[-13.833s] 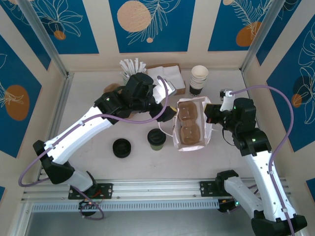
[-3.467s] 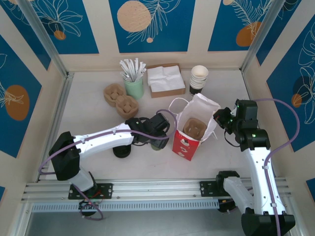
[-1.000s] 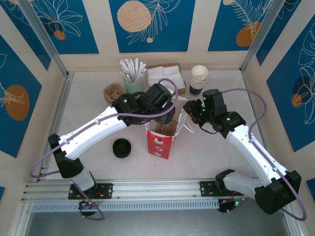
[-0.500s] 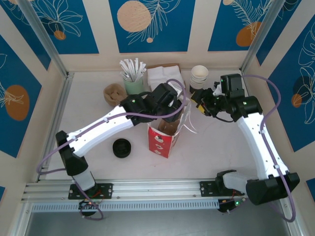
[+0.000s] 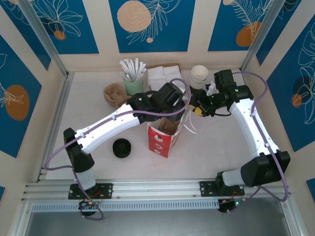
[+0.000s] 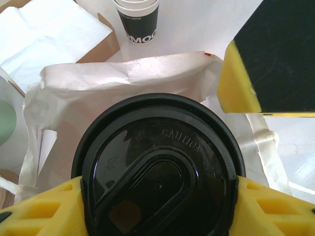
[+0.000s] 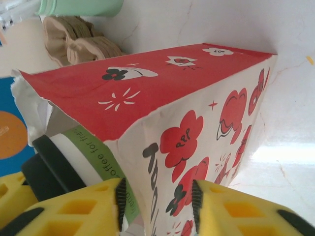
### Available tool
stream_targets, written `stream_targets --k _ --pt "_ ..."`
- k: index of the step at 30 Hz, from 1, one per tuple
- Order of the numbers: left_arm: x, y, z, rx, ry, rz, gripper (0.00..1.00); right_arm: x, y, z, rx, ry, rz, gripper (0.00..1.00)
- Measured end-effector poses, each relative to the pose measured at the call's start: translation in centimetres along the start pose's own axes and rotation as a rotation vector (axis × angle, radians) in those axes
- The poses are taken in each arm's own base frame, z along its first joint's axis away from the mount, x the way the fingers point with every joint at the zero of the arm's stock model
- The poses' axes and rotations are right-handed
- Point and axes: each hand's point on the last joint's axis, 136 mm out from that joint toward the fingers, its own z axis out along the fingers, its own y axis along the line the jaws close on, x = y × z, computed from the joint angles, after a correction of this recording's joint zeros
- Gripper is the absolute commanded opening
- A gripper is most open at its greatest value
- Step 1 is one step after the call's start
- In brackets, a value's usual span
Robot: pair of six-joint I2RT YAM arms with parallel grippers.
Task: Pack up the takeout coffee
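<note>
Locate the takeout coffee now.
Left wrist view: the takeout coffee is held between the left fingers at the open mouth of the red-and-white bag.

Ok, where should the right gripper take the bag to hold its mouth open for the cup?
Pinch the thin upright paper rim of the bag at the mouth's right corner, coming from the right, one finger inside, one outside. The left gripper holds the takeout coffee over the rest of the mouth.

Red-and-white flowered bag, olive-green takeout coffee, black lid.
</note>
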Motion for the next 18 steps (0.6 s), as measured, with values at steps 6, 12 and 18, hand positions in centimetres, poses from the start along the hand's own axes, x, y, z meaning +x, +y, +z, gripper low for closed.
stream_targets --k 6,12,18 --pt "0.1 0.4 0.1 -0.023 0.000 -0.016 0.59 -0.3 0.6 0.4 -0.024 0.011 -0.040 0.00" --pt "1.8 1.0 0.4 -0.038 0.006 -0.012 0.59 0.1 2.8 -0.9 -0.112 -0.061 -0.162 0.00" --pt "2.1 1.5 0.2 -0.047 -0.023 -0.001 0.59 2.6 5.2 -2.9 -0.230 -0.132 -0.325 0.00"
